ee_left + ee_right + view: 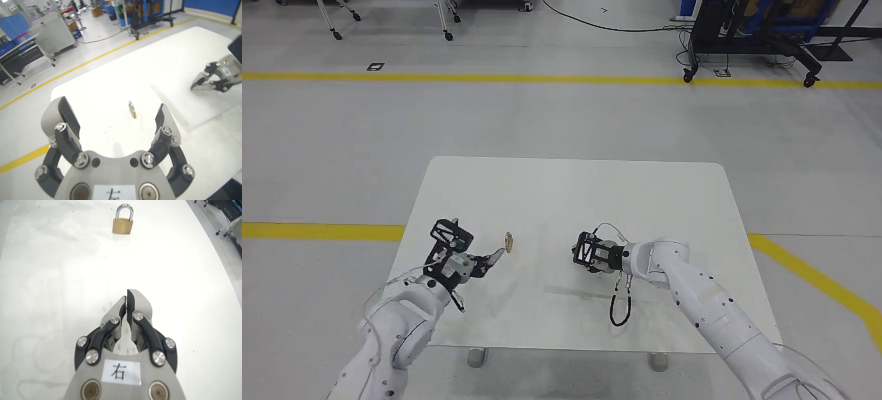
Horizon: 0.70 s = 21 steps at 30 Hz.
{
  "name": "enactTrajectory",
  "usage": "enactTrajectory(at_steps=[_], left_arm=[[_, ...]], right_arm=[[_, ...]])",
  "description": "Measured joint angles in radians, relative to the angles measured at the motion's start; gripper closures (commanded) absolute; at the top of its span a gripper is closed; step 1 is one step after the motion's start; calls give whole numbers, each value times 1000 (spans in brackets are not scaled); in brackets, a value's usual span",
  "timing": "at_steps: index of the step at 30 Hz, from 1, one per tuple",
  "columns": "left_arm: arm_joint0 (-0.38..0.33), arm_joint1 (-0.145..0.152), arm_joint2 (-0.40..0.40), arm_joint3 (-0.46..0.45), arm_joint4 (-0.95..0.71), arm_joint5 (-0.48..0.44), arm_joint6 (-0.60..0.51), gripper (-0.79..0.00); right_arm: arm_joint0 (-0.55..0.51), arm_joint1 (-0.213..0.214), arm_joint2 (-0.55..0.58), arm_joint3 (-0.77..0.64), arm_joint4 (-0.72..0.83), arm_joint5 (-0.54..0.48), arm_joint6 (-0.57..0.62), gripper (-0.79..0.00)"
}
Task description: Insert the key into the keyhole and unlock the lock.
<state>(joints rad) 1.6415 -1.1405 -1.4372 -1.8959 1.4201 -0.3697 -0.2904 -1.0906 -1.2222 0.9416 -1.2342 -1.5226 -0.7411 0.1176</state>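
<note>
Two grippers, one padlock. Left gripper: fingers spread wide, empty, near the upright padlock, left on the table. Right gripper: closed, seemingly pinching a thin key. Risk: unheld padlock topples or slides under key pressure; key twists in the grip.

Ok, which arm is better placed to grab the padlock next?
Left. The left gripper is open, with the padlock standing on the table just ahead of it; the right gripper is shut and farther from the padlock.
</note>
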Motion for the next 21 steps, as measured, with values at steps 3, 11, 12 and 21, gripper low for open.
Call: enactTrajectory(at_steps=[3, 11, 12, 21], left_arm=[[-56, -2, 78, 25, 76, -60, -76, -785], [-193, -31, 261, 141, 95, -15, -194, -785], [-208, -35, 279, 156, 92, -9, -201, -785], [-311, -67, 412, 257, 113, 62, -229, -785]], right_arm=[[0, 0, 0, 0, 0, 0, 0, 0], [0, 0, 0, 0, 0, 0, 0, 0], [0, 0, 0, 0, 0, 0, 0, 0], [0, 0, 0, 0, 0, 0, 0, 0]])
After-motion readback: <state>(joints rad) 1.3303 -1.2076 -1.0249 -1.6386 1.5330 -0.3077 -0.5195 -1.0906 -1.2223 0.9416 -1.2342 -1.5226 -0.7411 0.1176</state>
